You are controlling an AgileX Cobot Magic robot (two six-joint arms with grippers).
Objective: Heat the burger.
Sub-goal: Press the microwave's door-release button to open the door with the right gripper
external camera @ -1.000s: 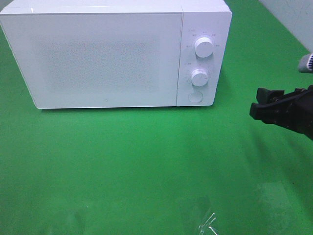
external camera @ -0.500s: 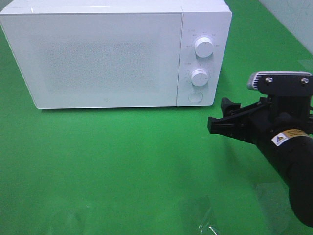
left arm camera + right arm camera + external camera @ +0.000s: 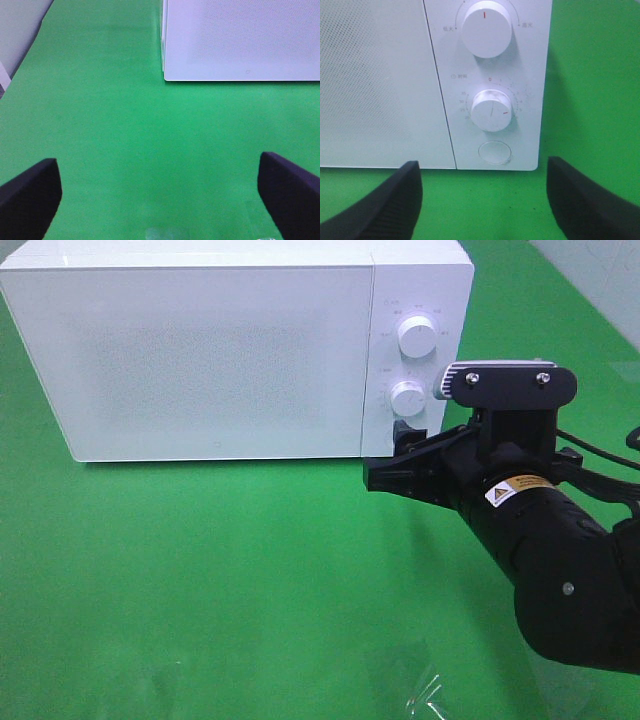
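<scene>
The burger is out of view. A white microwave (image 3: 210,360) stands at the back of the green table with its door closed. My right gripper (image 3: 388,455) is open and empty, just in front of the lower right corner of the control panel. In the right wrist view, its two dark fingers (image 3: 385,205) flank the round button (image 3: 494,152), which sits below the timer knob (image 3: 491,110) and the upper knob (image 3: 487,28). My left gripper (image 3: 160,200) is open and empty over bare green cloth, short of the microwave's left front corner (image 3: 167,75). It does not show in the high view.
A crumpled bit of clear film (image 3: 425,695) lies at the table's front edge. A pale wall (image 3: 600,280) borders the back right. Green cloth (image 3: 200,570) stretches in front of the microwave.
My right arm has come in from the right edge, moving left and toward the microwave's control panel. Its jaws stay equally wide. The microwave has not moved.
</scene>
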